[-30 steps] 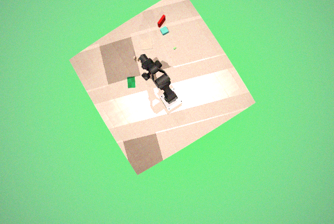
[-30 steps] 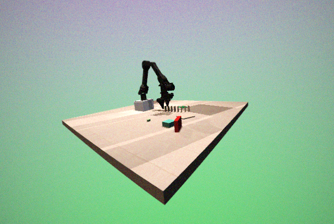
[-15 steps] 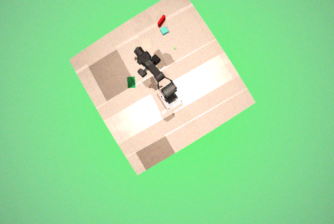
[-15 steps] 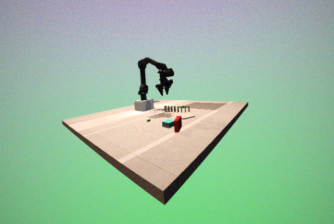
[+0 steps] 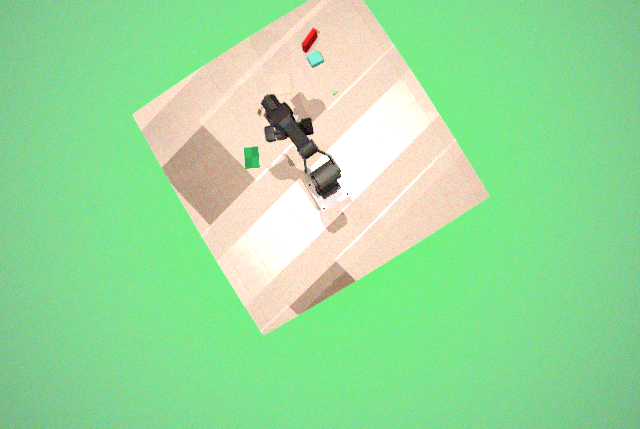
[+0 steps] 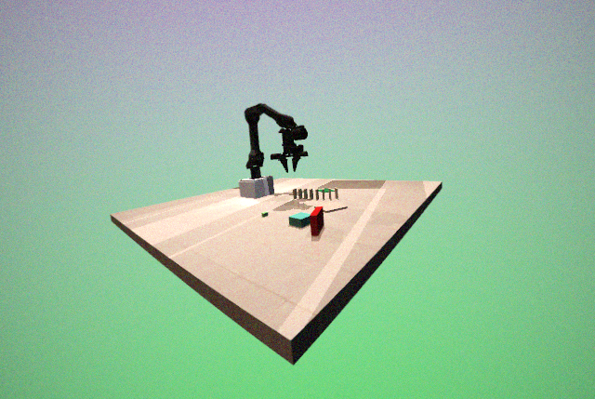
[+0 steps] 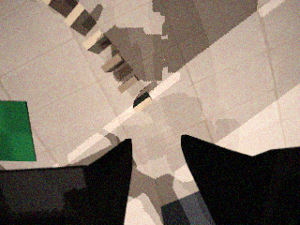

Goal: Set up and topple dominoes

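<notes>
A row of several thin dominoes stands upright in the exterior view, with its left end domino (image 6: 294, 193) and a middle domino (image 6: 310, 193) both upright. In the wrist view the row runs from the upper left to its near end domino (image 7: 141, 100), which stands apart from the fingertips. My gripper (image 6: 290, 171) (image 7: 157, 142) is partly open, with nothing between the fingers, and hangs above the table near the left end of the row. In the top view the arm hides most of the row; only a small tan piece (image 5: 259, 111) shows beside it.
A red block (image 5: 309, 39) (image 6: 316, 221) stands beside a teal block (image 5: 315, 58) (image 6: 298, 219). A small green piece (image 5: 334, 92) (image 6: 264, 214) lies nearby. A green square (image 5: 251, 157) (image 6: 326, 190) (image 7: 14, 131) lies beside the row. A pale flat square (image 5: 280, 83) lies beyond the arm.
</notes>
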Robot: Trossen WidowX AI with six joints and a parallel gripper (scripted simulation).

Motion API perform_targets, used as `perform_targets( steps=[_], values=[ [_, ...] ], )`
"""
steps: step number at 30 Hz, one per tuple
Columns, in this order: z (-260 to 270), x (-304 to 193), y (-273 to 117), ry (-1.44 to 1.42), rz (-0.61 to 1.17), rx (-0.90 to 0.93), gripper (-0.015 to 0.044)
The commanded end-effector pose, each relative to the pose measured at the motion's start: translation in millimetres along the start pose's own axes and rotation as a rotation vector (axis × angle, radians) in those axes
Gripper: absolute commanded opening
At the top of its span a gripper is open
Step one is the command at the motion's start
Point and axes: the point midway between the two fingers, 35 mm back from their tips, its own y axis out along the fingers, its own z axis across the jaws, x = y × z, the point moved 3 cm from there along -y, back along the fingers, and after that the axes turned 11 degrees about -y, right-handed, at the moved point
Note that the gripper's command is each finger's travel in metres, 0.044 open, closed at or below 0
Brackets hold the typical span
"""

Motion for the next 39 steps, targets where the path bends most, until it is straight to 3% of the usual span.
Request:
perform_targets(
  steps=[1,4,39],
  values=[
    [-7,-16,25,0.642,0.000,-0.002,0.0072],
    [-9,-24,36,0.918,0.000,-0.003,0.0000],
    [-10,-25,38,0.982,0.000,-0.003,0.0000]
  ],
)
